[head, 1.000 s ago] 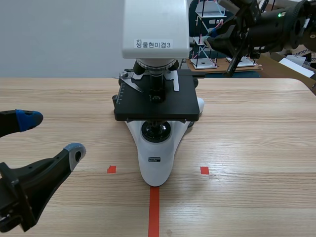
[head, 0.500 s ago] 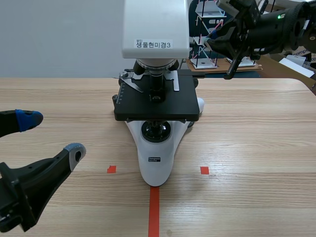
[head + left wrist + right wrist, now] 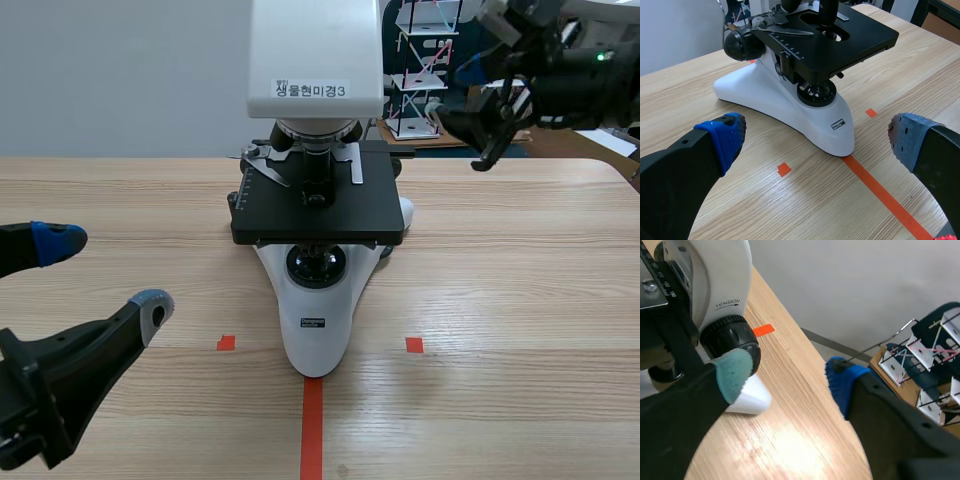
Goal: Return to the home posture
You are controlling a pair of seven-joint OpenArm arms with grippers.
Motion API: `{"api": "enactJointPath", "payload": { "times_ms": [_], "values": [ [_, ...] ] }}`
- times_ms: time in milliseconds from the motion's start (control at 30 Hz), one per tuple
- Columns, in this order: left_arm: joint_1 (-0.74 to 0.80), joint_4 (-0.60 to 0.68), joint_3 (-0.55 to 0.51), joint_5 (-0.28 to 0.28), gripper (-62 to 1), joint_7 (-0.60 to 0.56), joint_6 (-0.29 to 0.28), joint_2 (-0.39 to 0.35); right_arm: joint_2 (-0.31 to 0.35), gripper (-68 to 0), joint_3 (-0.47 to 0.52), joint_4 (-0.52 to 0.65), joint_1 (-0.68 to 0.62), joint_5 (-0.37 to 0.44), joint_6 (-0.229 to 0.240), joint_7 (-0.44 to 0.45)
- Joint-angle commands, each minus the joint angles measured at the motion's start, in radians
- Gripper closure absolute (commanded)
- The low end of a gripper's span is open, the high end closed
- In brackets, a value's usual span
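Observation:
A white and black microscope (image 3: pixel 318 250) stands at the middle of the wooden table (image 3: pixel 520 290), its base on the orange-red tape line. My left gripper (image 3: pixel 102 272) hovers low at the near left, open and empty; in the left wrist view the microscope (image 3: pixel 805 75) lies ahead of the left gripper (image 3: pixel 815 142). My right gripper (image 3: pixel 478 110) is raised at the back right, beside the microscope's head and apart from it. In the right wrist view the right gripper (image 3: pixel 787 377) is open with only table between its pads, and the black focus knob (image 3: pixel 732 340) sits just beyond one pad.
A wire rack of small shelves (image 3: pixel 420 70) and cardboard boxes (image 3: pixel 610 125) stand behind the table's far edge. The table's right corner (image 3: pixel 625 170) is close under the right arm.
The right gripper has moved right, away from the microscope's head, and its fingers have parted from shut to open. The left arm has not moved.

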Motion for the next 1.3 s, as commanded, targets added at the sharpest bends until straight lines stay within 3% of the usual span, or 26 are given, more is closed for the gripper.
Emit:
{"api": "enactJointPath", "payload": {
  "times_ms": [0,200,467,833,1033,1267],
  "values": [
    [-0.003,0.013,-0.003,-0.006,-60.2,-0.014,-0.001,0.002,0.029,-42.0,0.060,0.053,-0.047,0.008,-0.001,0.040],
    [-0.003,0.013,-0.003,-0.006,-60.2,-0.014,-0.001,0.002,0.058,-56.8,0.269,0.162,-0.321,0.039,-0.034,0.105],
    [-0.003,0.013,-0.003,-0.006,-60.2,-0.014,-0.001,0.002,0.061,-67.2,0.481,0.307,-0.726,0.067,-0.054,0.228],
    [-0.003,0.013,-0.003,-0.006,-60.2,-0.014,-0.001,0.002,0.037,-67.9,0.672,0.513,-1.160,0.092,-0.054,0.303],
    [-0.003,0.013,-0.003,-0.006,-60.2,-0.014,-0.001,0.002,-0.029,-67.9,0.773,0.590,-1.294,0.093,-0.053,0.322],
    [-0.003,0.013,-0.003,-0.006,-60.2,-0.014,-0.001,0.002,-0.040,-67.9,0.807,0.653,-1.374,0.089,-0.053,0.321]
  ]
}}
